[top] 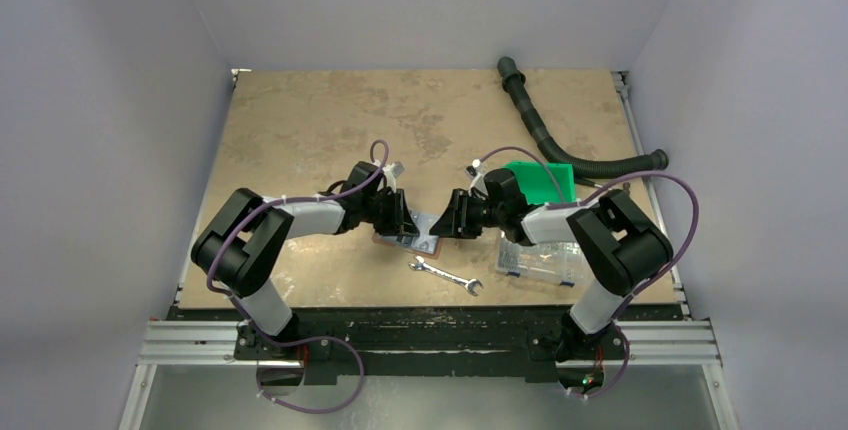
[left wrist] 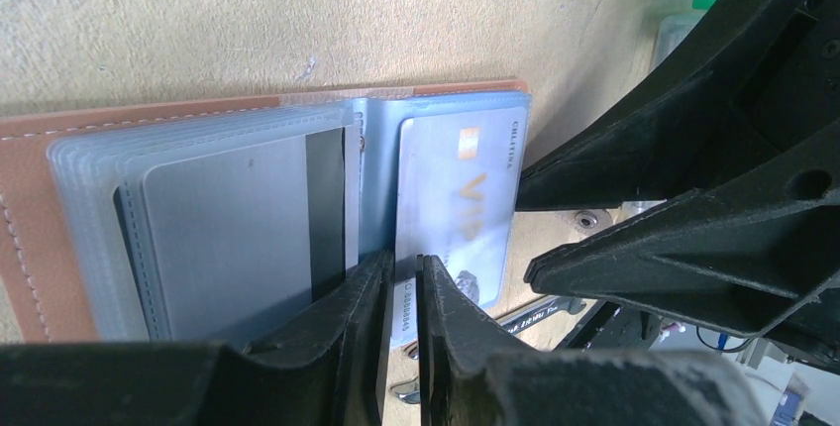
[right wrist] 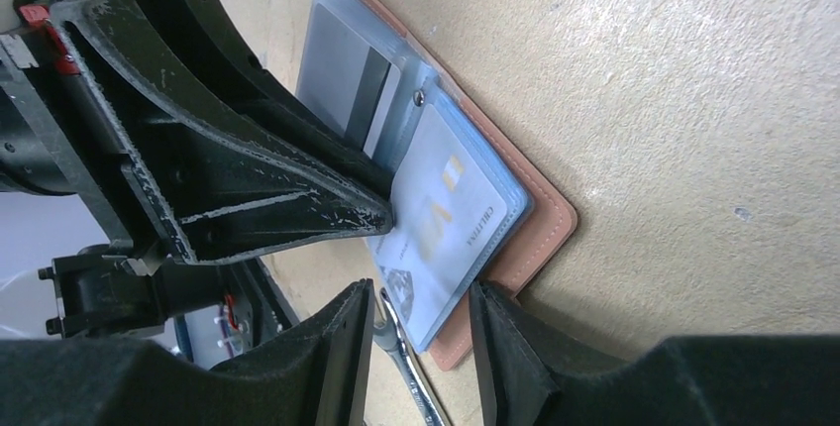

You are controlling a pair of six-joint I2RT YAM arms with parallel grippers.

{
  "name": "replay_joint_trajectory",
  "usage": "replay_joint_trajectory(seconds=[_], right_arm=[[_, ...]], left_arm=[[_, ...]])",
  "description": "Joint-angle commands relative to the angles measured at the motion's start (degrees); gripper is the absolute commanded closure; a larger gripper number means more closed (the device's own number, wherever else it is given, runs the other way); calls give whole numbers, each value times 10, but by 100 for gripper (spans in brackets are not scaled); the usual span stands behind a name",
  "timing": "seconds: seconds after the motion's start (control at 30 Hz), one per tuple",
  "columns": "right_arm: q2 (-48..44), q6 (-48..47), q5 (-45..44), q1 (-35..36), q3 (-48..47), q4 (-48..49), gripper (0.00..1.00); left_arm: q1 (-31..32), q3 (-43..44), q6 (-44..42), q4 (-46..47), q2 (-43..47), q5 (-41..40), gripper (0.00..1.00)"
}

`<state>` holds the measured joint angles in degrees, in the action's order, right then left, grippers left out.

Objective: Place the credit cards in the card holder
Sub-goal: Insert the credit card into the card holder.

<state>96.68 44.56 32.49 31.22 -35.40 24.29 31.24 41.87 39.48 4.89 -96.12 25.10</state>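
Both grippers meet over the holder (left wrist: pixel 25 208), which lies spread open on the table (top: pixel 320 130) between the arms. My left gripper (left wrist: pixel 404 263) has its jaws narrow, only a slit between them, with the tips down by the spine at the edge of the light card (left wrist: pixel 456 198). Whether they nip a sleeve I cannot tell. My right gripper (right wrist: pixel 421 292) stands about half spread, its fingers straddling the holder's end edge without clearly clamping it. The light card lies face up on the half nearer the right gripper; in a sleeve or on top of it, I cannot say. The grey card (left wrist: pixel 238 238), dark stripe showing, sits in the clear sleeves of the other half. Just beside the holder, toward me, lies a wrench (top: pixel 445 276). Further right are a clear box (top: pixel 535 260), a green bin (top: pixel 545 180) behind it, and a black hose (top: pixel 560 150) curving along the far right.
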Motion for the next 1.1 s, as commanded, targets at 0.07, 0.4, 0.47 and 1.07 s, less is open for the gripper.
replay_joint_trajectory(seconds=[0.07,0.4,0.47,1.07], right_arm=[[-54,-3,-3,12,-5,-18,54],[-39,10,9,24,-19,4,56],[-40,-3,-8,25,-24,-21,56],[-19,-14,-35,24,-20,-47,52]], left_arm=[[6,-14,-3,-12,-12,-5,81],[6,-8,-2,-11,-11,2,81],[6,-8,-5,-16,-8,1,81],[5,-18,-6,-10,-7,0,81]])
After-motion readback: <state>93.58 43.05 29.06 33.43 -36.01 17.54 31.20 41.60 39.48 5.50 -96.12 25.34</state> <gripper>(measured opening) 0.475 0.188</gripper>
